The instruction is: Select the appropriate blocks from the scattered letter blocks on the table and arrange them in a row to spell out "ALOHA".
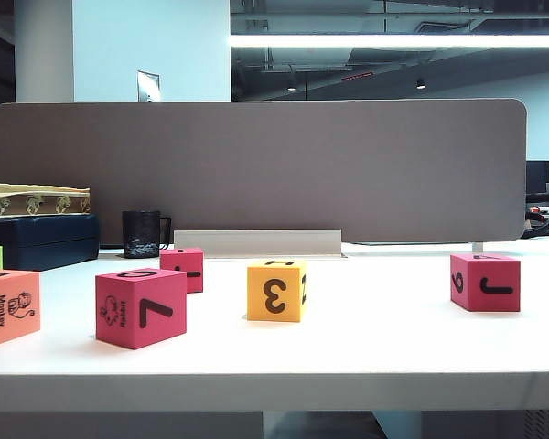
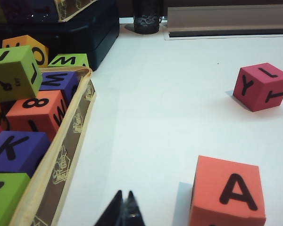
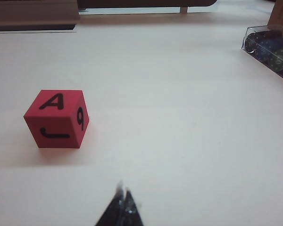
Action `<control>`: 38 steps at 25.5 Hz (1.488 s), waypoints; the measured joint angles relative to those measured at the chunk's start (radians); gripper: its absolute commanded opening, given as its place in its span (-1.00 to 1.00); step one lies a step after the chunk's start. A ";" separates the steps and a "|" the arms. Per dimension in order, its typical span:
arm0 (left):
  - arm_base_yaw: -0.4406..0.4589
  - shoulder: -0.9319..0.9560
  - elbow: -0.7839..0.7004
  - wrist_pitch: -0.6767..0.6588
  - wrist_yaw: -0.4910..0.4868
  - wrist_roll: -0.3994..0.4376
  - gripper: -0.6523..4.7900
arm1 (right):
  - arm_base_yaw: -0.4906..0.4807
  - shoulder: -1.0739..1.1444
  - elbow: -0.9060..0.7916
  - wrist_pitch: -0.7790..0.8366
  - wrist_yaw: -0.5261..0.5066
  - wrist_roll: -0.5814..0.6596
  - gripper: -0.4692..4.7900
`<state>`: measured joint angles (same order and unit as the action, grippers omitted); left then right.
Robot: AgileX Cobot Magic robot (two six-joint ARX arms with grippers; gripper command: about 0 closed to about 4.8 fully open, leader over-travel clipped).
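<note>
Left gripper shut, right gripper shut

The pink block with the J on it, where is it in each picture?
Exterior view: pink J block, far right on the table.
Left wrist view: not in it; the shut left gripper faces other blocks.
Right wrist view: ahead of the shut right gripper.
Shared landmark: the divider's silver base rail.
</note>
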<state>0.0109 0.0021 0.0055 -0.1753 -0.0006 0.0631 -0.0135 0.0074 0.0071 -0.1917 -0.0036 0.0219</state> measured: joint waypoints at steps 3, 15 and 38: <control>0.000 0.000 0.000 0.000 0.000 0.000 -0.78 | 0.000 0.000 0.000 0.000 0.000 0.000 -0.84; 0.000 0.000 -0.002 0.123 0.239 -0.150 -0.78 | 0.005 0.000 0.000 0.002 -0.009 0.019 -0.84; 0.000 0.001 0.150 0.092 0.331 -0.509 -0.78 | 0.006 0.006 0.217 0.069 -0.177 0.322 -0.84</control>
<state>0.0109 0.0032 0.1555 -0.0830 0.3302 -0.4458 -0.0078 0.0135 0.2245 -0.1230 -0.1806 0.3439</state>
